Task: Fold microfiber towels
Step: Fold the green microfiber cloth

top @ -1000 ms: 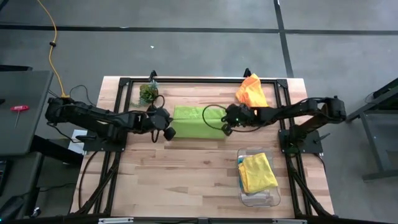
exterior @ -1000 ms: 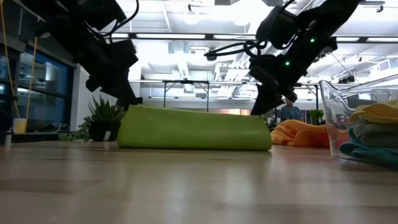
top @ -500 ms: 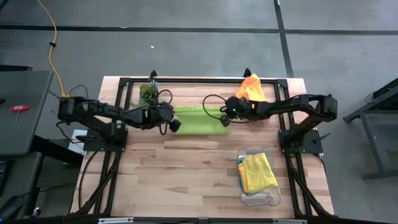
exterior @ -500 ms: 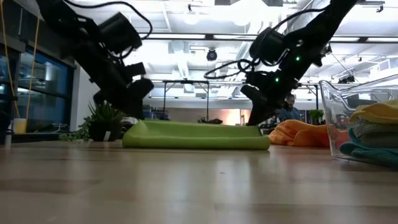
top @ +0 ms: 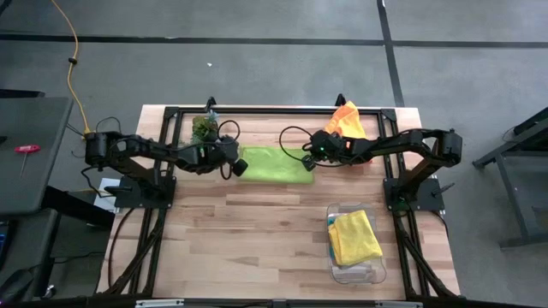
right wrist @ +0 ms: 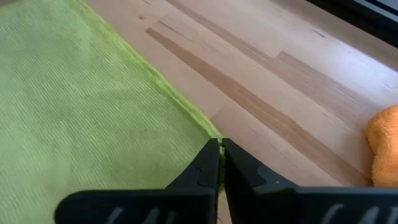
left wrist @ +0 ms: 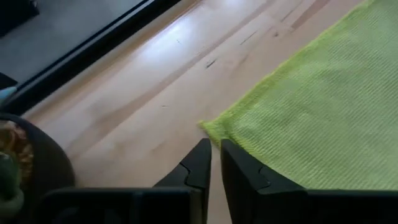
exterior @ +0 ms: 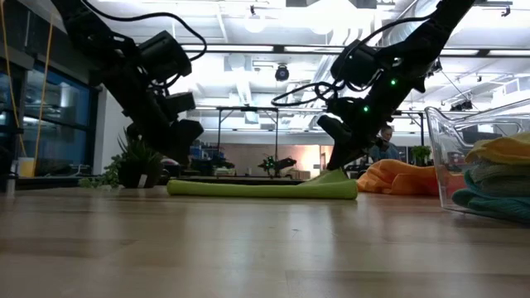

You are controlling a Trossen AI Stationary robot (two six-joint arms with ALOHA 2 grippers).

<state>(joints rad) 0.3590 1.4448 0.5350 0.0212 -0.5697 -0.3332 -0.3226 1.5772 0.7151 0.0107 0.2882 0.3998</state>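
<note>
Toward table's far edge, lime green towel (top: 274, 162) lies flat between both arms. Left gripper (left wrist: 215, 160) at towel's left corner, fingers parted a sliver, corner just free ahead of tips. Right gripper (right wrist: 221, 154) pinches towel's right corner, fingers closed. Orange towel (top: 346, 121) bunched behind right arm. Yellow towel (top: 354, 237) in clear bin (top: 371, 274).

Lime-green towel (top: 272, 162), orange towel (top: 346, 120), yellow towel (top: 354, 236) — pale wood-plank table (top: 257, 239).

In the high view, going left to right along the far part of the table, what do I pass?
Small dark-green plant clump → left claw → flat lime green microfiber towel → right claw → crumpled orange microfiber towel.
</note>
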